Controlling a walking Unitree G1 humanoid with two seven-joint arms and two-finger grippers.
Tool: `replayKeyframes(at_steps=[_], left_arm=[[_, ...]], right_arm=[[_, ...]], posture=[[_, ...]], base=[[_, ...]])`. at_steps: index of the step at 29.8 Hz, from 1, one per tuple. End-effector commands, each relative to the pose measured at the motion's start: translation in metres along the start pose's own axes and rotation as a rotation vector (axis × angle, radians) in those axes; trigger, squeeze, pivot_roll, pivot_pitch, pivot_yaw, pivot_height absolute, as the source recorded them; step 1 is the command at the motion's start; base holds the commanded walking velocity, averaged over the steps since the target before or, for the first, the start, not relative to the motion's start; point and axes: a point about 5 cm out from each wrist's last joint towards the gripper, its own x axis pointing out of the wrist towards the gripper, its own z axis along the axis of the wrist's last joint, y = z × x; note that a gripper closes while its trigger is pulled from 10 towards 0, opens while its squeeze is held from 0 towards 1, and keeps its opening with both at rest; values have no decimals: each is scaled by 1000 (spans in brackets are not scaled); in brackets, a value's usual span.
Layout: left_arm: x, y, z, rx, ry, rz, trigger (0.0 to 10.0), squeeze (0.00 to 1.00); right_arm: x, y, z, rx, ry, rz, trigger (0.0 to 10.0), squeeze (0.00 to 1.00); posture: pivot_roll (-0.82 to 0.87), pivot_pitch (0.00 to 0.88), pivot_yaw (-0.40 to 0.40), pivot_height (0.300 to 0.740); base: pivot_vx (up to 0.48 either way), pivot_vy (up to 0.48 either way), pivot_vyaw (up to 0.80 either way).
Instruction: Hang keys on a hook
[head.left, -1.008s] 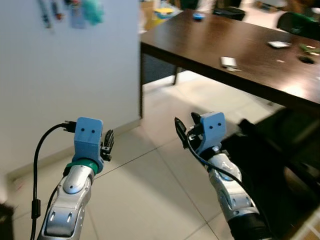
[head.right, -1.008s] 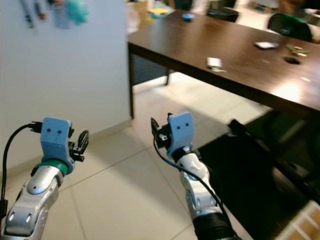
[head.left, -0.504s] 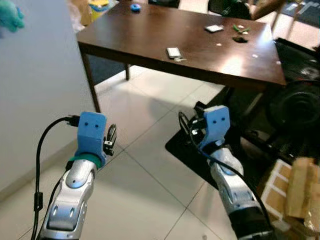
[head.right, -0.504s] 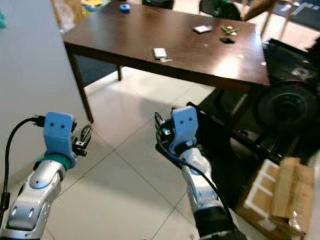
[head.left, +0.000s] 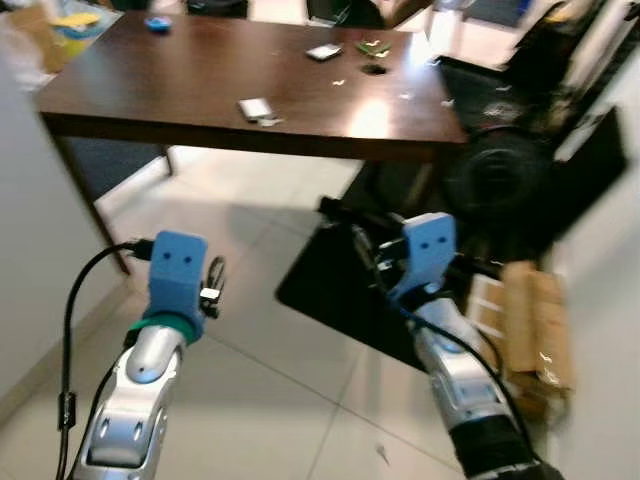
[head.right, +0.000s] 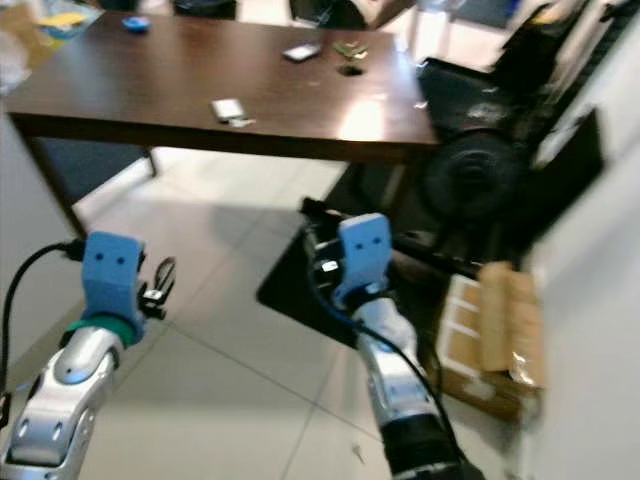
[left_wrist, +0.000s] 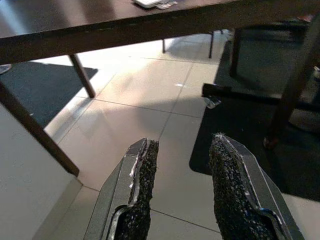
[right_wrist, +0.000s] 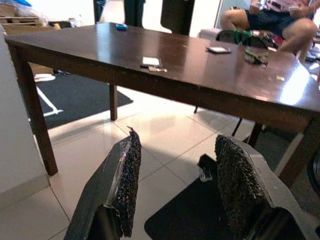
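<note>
Search step, by judgement: both grippers — left gripper (left_wrist: 181, 192) and right gripper (right_wrist: 175, 187) — are hovering spread and empty over pale floor tiles (head.left: 250, 400) and a black mat. Likely keys (right_wrist: 256, 56) are lying far off on the dark brown wooden table (head.left: 200, 90); next move calls for approaching it.

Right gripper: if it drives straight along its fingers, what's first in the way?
Probably nothing close by, not even the dark wooden table. The right gripper, fingers open and holding nothing, points above its top, with floor tiles and a black mat in between. Depth is uncertain; it should pass over the tabletop.
</note>
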Motion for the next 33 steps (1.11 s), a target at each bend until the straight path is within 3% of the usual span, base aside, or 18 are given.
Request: replayKeyframes(at_steps=[1,10,33], left_arm=[[-1,-3,-4,2,7,-3,10000,0],[-3,-5,-4,8,1,-2,10000,0],[-3,-1,-3,35,-9,16,10000,0]], right_arm=[[-5,-1,-8,1,33,2,10000,0],[-5,-1,-9,-3,37,9,10000,0],[-3,7,-3,2,0,40,10000,0]], posture=[[-41,47,18,740],[-42,42,20,740],[-28,66,39,740]], base=[[0,0,-800],[0,0,-800],[369,0,0]])
